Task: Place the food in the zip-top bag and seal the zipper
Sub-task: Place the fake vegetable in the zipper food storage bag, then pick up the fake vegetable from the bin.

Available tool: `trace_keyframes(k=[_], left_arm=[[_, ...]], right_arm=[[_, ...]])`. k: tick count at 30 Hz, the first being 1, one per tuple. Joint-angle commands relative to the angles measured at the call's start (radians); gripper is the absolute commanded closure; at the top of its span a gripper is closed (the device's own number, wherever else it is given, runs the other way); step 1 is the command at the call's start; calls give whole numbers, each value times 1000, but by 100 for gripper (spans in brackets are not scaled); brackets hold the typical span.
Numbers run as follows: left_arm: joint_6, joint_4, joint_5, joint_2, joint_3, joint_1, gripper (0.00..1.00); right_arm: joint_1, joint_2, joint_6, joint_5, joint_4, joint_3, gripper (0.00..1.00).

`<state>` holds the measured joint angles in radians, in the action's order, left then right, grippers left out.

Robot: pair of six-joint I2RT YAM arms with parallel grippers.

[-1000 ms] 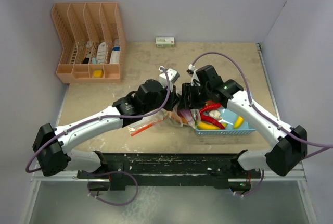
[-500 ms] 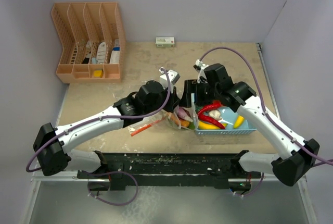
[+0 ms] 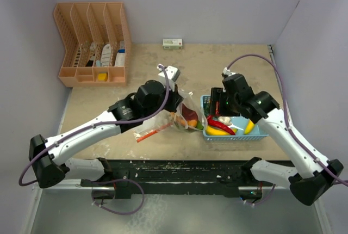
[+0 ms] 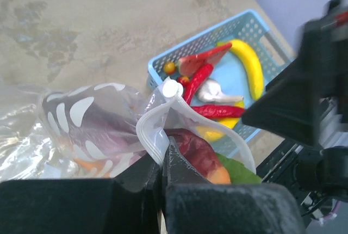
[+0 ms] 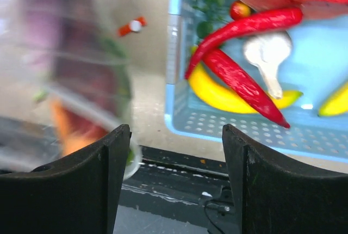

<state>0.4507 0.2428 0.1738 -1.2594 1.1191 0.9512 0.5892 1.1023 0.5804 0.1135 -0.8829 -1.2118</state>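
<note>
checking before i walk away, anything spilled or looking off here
Nothing is spilled or broken. The bag is crumpled. The left gripper pinches it at one spot of its rim, so the mouth gapes unevenly. Some chilies and bananas lie in the basket, not yet bagged.

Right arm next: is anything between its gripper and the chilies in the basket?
Nothing visible. The open right gripper hangs above the near left corner of the blue basket, and the red chilies lie uncovered on top of the yellow pieces.
</note>
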Motion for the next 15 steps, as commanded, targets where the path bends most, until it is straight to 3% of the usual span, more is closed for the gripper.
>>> trace_keyframes(k=[1,4,10,15], left_arm=[[-4,-37,135,142,88,2,100],[20,-151,143,200,-23,-1,100],[35,-59,64,93,-5,-2,100],[15,-67,40,92,-24,-2,100]], right_arm=[[-64,49,39,52,-49,99,30],[-111,40,24,8,-16,165,30],[-152,91,-4,-14,38,242,29],[-162,199,1,-7,112,244,28]])
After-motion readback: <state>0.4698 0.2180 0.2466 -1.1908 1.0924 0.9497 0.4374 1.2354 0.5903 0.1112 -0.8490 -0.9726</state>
